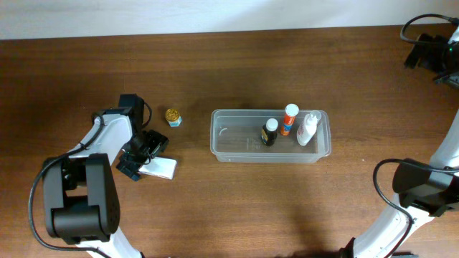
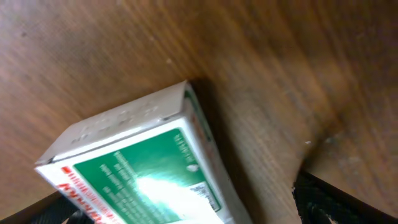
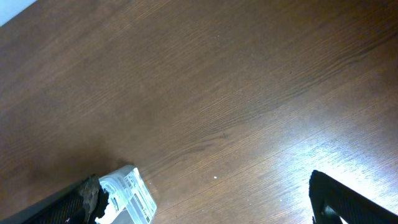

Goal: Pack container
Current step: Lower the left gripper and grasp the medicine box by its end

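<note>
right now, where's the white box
Overhead view, left side: the white box lies on the table just by the left arm's open fingers, left of the clear container and near a small yellow-topped jar.

You had free room in the left half of the clear rectangular plastic tub; a dark bottle, a white-capped orange bottle and a white bottle filled its right half. A small yellow-lidded jar stood apart on its left. A white-green cardboard box lay between the spread fingers of the left gripper.
</note>
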Motion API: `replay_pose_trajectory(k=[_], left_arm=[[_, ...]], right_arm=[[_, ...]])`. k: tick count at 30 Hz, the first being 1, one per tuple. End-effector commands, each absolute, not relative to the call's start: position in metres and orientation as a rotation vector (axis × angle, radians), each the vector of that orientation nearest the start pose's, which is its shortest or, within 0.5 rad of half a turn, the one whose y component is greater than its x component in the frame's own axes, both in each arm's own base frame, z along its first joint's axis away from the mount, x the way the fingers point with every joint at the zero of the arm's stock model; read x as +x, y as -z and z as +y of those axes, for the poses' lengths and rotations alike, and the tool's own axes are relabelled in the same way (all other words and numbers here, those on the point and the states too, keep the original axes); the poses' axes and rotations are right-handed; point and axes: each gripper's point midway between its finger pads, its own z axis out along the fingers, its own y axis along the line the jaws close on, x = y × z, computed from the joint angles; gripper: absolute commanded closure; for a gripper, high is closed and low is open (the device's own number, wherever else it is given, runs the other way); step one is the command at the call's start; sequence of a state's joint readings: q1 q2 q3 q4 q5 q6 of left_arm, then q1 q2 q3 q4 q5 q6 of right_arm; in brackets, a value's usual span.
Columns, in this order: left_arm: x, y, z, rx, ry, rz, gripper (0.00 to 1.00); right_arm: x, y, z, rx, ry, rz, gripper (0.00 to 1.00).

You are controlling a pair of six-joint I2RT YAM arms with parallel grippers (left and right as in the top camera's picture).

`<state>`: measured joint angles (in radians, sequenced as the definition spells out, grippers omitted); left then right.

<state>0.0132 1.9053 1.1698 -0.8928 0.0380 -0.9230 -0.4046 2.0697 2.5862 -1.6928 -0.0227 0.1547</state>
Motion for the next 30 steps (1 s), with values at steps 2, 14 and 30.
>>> replay_pose_trajectory(k=[2, 14, 30], left_arm=[[0.311, 0.01, 0.001, -1.446, -0.01, 2.864, 0.01], [0.309, 0.01, -0.004, -1.453, 0.021, 2.881, 0.43], [0.309, 0.009, -0.013, -1.302, 0.108, 2.973, 0.45]], right_arm=[[0.389, -0.292, -0.164, 0.762, 0.044, 2.643, 0.02], [0.389, -0.292, -0.164, 0.762, 0.044, 2.643, 0.02], [0.389, -0.292, -0.164, 0.762, 0.044, 2.643, 0.02]])
